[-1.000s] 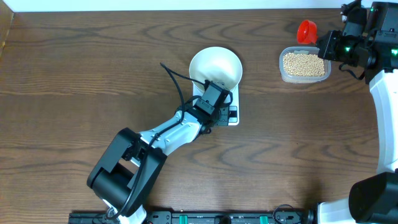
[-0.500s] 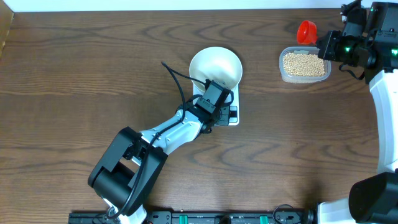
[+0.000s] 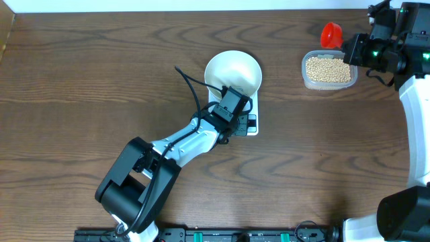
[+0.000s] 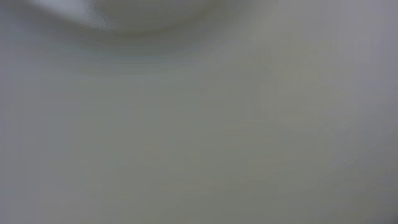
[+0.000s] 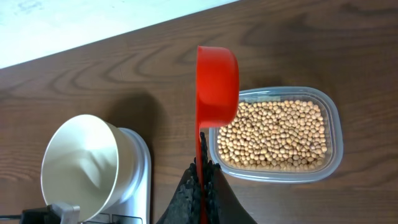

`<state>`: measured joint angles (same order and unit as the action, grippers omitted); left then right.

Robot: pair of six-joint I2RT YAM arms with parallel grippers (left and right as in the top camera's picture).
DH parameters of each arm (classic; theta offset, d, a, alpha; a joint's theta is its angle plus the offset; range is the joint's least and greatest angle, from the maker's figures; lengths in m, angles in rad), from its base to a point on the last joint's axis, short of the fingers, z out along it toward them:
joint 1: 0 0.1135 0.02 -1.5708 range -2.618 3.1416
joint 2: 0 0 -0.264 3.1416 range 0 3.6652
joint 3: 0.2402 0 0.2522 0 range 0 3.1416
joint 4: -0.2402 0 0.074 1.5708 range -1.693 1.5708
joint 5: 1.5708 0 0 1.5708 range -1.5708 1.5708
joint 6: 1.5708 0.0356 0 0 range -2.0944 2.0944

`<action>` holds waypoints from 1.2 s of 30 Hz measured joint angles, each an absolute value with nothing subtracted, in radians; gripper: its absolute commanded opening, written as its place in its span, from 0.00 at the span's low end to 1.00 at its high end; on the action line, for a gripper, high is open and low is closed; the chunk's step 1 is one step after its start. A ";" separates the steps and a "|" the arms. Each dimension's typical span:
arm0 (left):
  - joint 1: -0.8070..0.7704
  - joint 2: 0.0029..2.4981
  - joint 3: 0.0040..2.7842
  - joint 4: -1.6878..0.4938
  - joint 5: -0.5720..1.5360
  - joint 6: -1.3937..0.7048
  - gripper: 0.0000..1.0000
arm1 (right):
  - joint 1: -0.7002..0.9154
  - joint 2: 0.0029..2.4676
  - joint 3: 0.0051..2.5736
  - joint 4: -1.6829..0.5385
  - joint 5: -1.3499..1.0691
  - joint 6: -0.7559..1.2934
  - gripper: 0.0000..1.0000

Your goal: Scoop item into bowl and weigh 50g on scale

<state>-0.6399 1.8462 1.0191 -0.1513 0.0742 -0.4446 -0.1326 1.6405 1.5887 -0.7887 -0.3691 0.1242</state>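
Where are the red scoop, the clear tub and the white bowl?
red scoop [image 5: 217, 84], right wrist view, outside of its head.
clear tub [image 5: 336, 134], right wrist view, its right rim.
white bowl [image 3: 232, 67], overhead view, its inner wall.

A: Where's the bowl [image 3: 232, 72] sitting?
B: On the scale [image 3: 251, 124], at its far end, middle of the table [image 3: 80, 81].
A: And the beans [image 3: 328, 68]?
B: In the tub [image 3: 304, 79], well right of the bowl. The scoop [image 3: 330, 33] hangs at the tub's far edge.
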 measured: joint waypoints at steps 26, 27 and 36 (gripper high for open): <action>-0.645 1.846 1.023 -0.168 0.062 -0.444 0.07 | -0.133 1.641 1.589 -0.792 -0.369 0.121 0.01; -0.645 1.846 1.023 -0.169 0.061 -0.444 0.07 | -0.133 1.641 1.589 -0.792 -0.369 0.121 0.01; -0.651 1.846 1.026 -0.179 0.045 -0.444 0.07 | -0.133 1.641 1.589 -0.793 -0.369 0.121 0.01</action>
